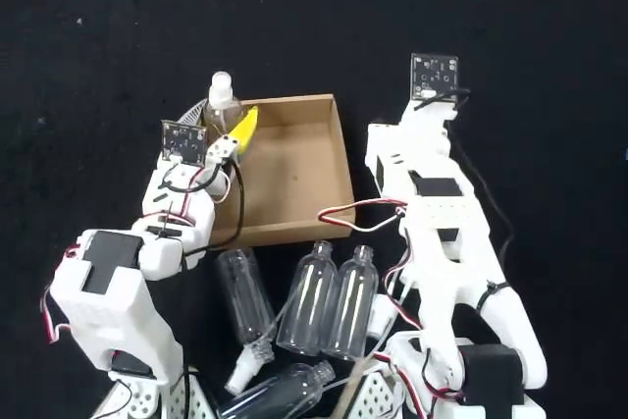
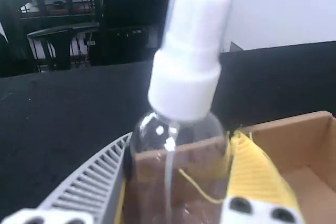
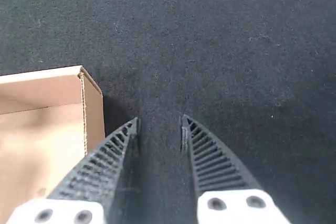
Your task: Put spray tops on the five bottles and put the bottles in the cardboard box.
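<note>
Left gripper [image 1: 224,123]: pressed onto a clear bottle [image 1: 224,110], pinching it at the shoulder with the grey finger on one side and the yellow finger on the other. A white spray top [image 2: 191,51] sits on this bottle's neck, and a thin dip tube shows through the clear wall below it. The bottle stands roughly upright at the far left corner of the cardboard box [image 1: 294,174], right at the box wall. In the left wrist view the cardboard edge shows through the bottle. Cannot tell whether the base is inside the box or resting on anything.

Right gripper [image 3: 160,127]: fingers nearly closed, nothing between them. It hangs over the bare black desk [image 3: 236,51], just beside a corner of the box. In the high view the right arm stretches out along the box's right side.

Four more bottles lie on the desk on the near side of the box, between the two arm bases.
- The leftmost bottle [image 1: 243,291] has its neck pointing away from the box. A second spray top [image 1: 240,378] lies just past that neck; cannot tell whether the two are joined.
- The second bottle [image 1: 307,296] and third bottle [image 1: 351,301] lie side by side, touching. Their open necks point toward the box, close to its near wall.
- The fourth bottle [image 1: 280,392] lies crosswise at the near edge, with its neck toward the right arm's base.
</note>
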`<control>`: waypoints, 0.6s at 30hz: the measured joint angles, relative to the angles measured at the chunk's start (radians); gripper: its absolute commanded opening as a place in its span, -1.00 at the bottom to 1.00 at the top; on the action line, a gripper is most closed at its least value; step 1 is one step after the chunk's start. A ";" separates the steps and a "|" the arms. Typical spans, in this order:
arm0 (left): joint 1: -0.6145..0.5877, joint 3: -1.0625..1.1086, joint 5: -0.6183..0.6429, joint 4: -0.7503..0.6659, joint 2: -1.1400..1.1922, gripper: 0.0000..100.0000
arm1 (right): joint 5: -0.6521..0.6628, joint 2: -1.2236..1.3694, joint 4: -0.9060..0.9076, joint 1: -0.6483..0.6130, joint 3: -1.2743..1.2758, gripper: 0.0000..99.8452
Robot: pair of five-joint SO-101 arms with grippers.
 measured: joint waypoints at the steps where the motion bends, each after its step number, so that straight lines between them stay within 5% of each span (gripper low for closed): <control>1: -0.006 0.000 0.000 0.000 0.000 -0.45 | 0.000 0.000 0.000 0.000 0.000 -0.80; 5: -0.037 0.000 -0.002 0.000 0.000 -0.44 | 0.000 0.000 0.000 0.000 0.000 -0.80; 11: -0.054 0.000 -0.002 0.000 0.000 -0.15 | 0.000 0.000 0.000 0.000 0.000 -0.80; 18: -0.057 0.000 -0.002 0.000 0.000 -0.19 | 0.000 0.000 0.000 0.000 0.000 -0.80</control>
